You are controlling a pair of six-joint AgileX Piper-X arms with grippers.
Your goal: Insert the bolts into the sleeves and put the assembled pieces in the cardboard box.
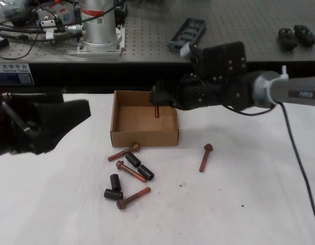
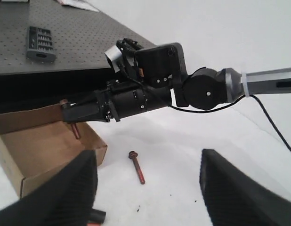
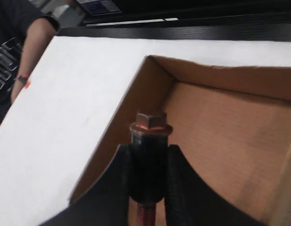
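Observation:
My right gripper point(image 3: 146, 174) is shut on a black sleeve with a copper bolt point(image 3: 149, 123) through it. It holds this assembled piece point(image 1: 156, 109) upright over the open cardboard box point(image 1: 145, 137). The left wrist view shows the same piece point(image 2: 76, 129) hanging above the box point(image 2: 42, 141). My left gripper point(image 2: 148, 188) stands open with nothing in it, at the left of the bench point(image 1: 71, 120). In front of the box lie three loose bolts point(image 1: 130, 171) and several black sleeves point(image 1: 115, 181). Another bolt point(image 1: 206, 156) lies alone to the right.
Behind the white table runs a dark perforated bench with a metal cylinder base point(image 1: 99, 25), a grey tool holder point(image 1: 187, 33) and two black parts point(image 1: 296, 35). A cable point(image 1: 295, 153) trails across the table at the right.

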